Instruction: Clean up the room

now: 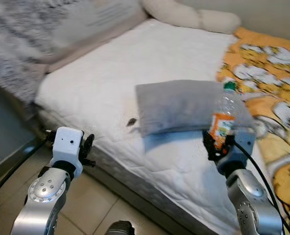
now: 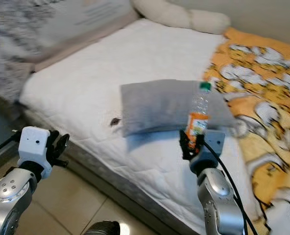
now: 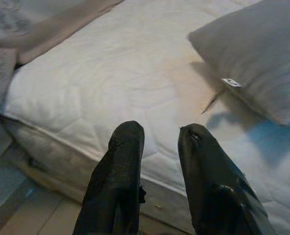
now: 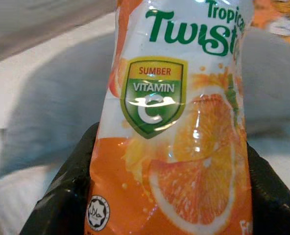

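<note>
While your right gripper (image 1: 217, 144) pinches the orange juice bottle (image 1: 225, 116) upright by its labelled lower half, the green cap stands up over the far edge of the grey pillow (image 1: 179, 105), at about four o'clock in the head view. Your left gripper (image 3: 159, 147) hovers at eight o'clock off the mattress (image 1: 120, 63) edge, fingers (image 3: 120, 166) spread with nothing between them. At three o'clock lies the yellow patterned blanket (image 1: 267, 73).
</note>
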Available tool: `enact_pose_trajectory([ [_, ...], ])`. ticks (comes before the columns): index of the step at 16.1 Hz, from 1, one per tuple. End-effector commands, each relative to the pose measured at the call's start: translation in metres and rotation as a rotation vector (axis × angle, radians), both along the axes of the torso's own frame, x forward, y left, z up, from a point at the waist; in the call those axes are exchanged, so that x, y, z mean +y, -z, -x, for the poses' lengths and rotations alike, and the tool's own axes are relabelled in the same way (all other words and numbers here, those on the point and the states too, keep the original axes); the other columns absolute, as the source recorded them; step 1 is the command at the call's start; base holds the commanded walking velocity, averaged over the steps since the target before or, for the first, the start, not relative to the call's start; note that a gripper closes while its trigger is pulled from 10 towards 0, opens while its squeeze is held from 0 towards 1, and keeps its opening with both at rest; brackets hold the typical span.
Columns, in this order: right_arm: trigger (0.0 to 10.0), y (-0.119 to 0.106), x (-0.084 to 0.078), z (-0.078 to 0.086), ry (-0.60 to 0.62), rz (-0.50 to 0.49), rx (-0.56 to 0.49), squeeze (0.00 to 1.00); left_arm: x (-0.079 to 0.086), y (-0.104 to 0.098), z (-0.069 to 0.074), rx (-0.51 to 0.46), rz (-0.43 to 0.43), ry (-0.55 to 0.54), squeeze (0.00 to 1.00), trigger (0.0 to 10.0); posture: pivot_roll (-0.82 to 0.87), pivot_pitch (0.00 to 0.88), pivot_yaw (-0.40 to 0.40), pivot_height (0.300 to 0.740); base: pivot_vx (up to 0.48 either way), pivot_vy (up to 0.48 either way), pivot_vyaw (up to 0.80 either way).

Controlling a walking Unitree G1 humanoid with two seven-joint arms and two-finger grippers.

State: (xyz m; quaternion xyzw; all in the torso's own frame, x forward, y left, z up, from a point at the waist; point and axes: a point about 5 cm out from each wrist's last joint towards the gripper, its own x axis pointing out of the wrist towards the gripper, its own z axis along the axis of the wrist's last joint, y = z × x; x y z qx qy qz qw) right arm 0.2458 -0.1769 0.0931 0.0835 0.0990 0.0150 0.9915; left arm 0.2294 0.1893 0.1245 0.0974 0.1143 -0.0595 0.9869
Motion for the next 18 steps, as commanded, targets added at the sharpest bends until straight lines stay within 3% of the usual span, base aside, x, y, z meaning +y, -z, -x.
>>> enact_pose_trajectory([
  [1, 10.0, -0.004, 0.002, -0.001, 0.001, 0.002, 0.002, 0.00, 0.000, -0.001, -0.003, -0.007, -0.022, -0.008, 0.00, 10.0, 0.04, 0.000, 0.022, 0.740, 0.000, 0.000, 0.80],
  [4, 10.0, -0.004, 0.013, -0.006, -0.047, -0.004, 0.025, 0.00, -0.002, -0.003, -0.015, -0.018, -0.023, -0.024, 0.00, 10.0, 0.03, 0.000, 0.034, 0.740, 0.000, 0.000, 0.80],
  [10, 10.0, -0.003, 0.021, -0.011, -0.138, 0.019, 0.088, 0.00, 0.000, -0.003, -0.022, -0.024, 0.053, -0.062, 0.00, 10.0, 0.04, 0.000, 0.043, 0.740, 0.000, 0.000, 0.80],
  [18, 10.0, -0.002, 0.028, -0.008, -0.149, 0.001, 0.108, 0.00, 0.000, -0.002, -0.020, -0.041, 0.043, -0.033, 0.00, 10.0, 0.04, 0.000, 0.049, 0.740, 0.000, 0.000, 0.80],
])
